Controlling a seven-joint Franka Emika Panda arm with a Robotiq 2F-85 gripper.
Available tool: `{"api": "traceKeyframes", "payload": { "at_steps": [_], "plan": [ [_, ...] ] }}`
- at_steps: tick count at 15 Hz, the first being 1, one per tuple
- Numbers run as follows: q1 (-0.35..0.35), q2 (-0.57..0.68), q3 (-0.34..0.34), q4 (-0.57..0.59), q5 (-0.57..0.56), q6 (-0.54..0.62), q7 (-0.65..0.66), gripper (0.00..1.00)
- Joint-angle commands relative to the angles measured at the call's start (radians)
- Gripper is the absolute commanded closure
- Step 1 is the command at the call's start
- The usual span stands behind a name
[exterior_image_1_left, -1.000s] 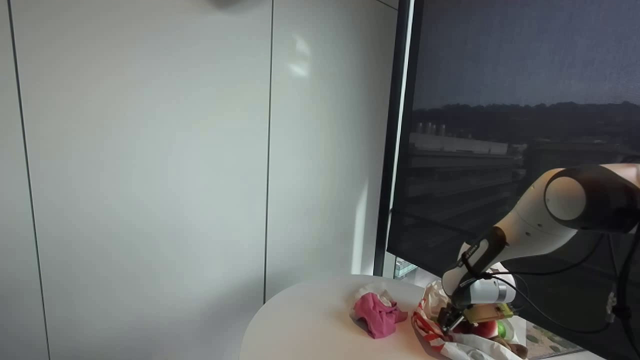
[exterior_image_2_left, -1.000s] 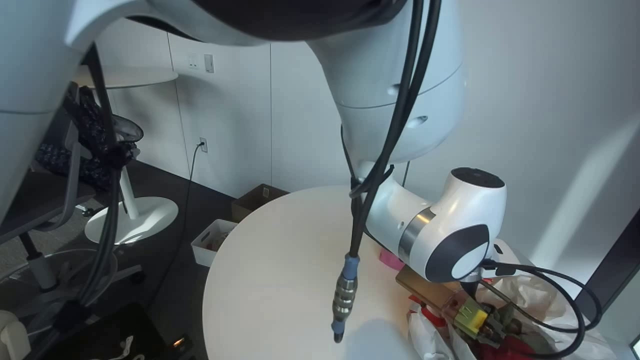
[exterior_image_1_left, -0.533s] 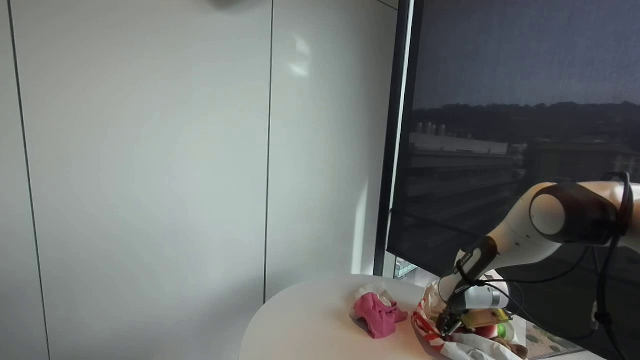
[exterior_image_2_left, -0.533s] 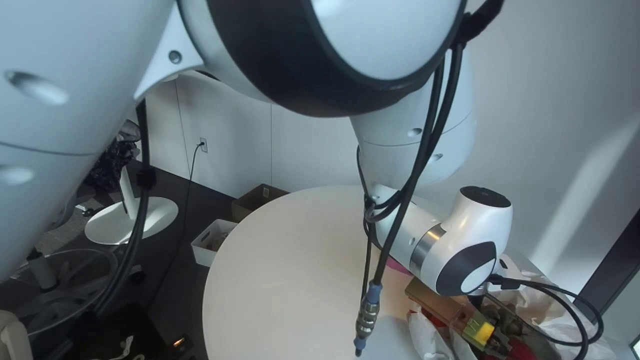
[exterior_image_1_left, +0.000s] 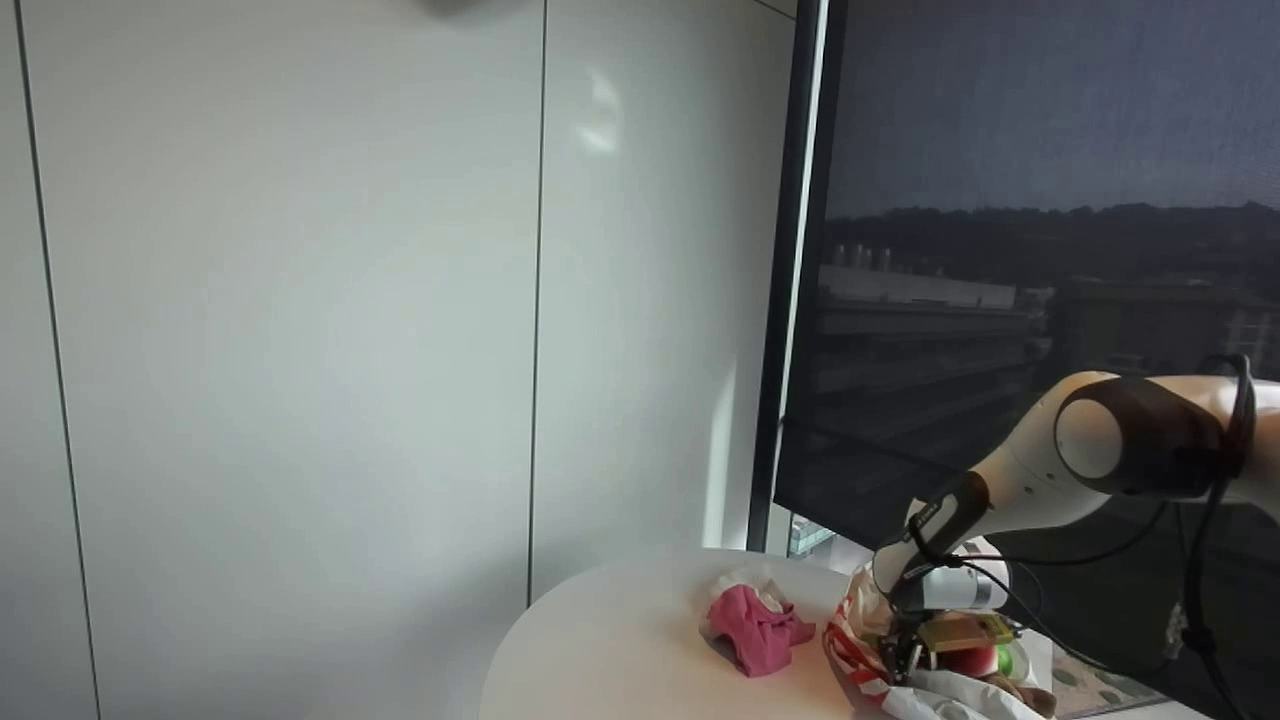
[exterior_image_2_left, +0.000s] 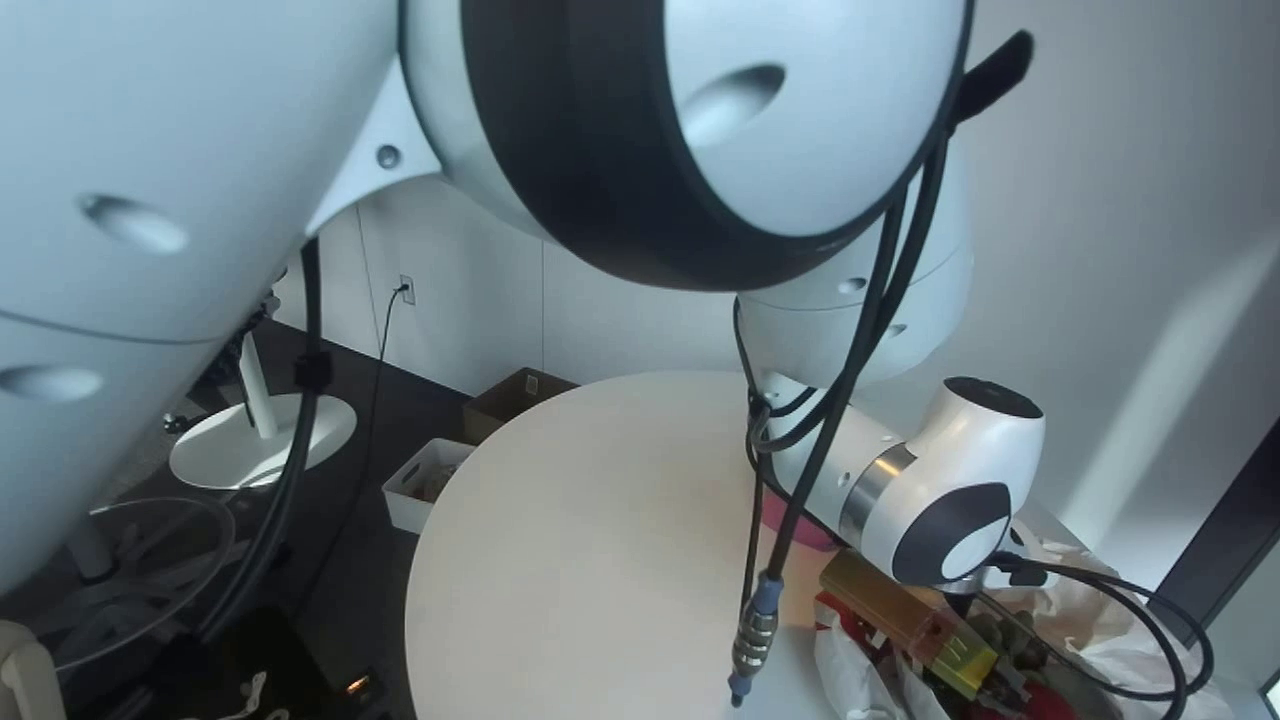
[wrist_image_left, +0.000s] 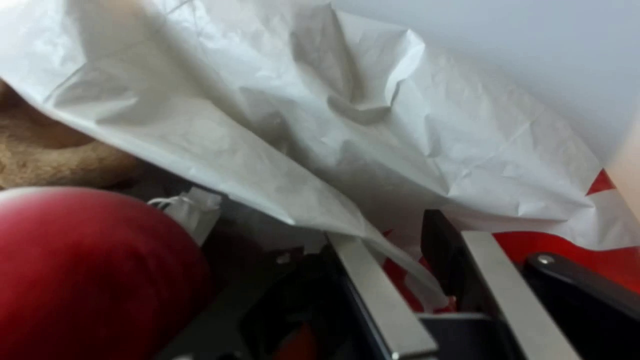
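Pale panels (exterior_image_1_left: 300, 300) stand behind the white table (exterior_image_1_left: 590, 650); in an exterior view, a pink cloth (exterior_image_1_left: 757, 632) lies at nine o'clock from the bag (exterior_image_1_left: 945, 695). At the bag's mouth the gripper (wrist_image_left: 397, 237) stands partly spread, the bag's edge running between its fingers (wrist_image_left: 379, 296), not pinched. In the wrist view, a round red thing (wrist_image_left: 95, 270) sits at its nine o'clock.
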Motion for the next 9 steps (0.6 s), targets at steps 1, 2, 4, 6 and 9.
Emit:
{"api": "traceKeyframes", "payload": {
  "at_steps": [1,2,4,6,9],
  "plan": [
    [-0.03,0.004,0.017,0.062,0.049,-0.14,0.004,0.84],
    [-0.04,0.005,0.022,0.078,0.07,-0.192,0.002,0.85],
    [-0.046,0.011,0.012,0.118,0.1,-0.29,0.019,0.89],
    [-0.069,0.009,0.024,0.16,0.153,-0.423,0.018,0.83],
    [-0.097,-0.008,0.042,0.215,0.248,-0.628,0.012,0.83]
  ]
}}
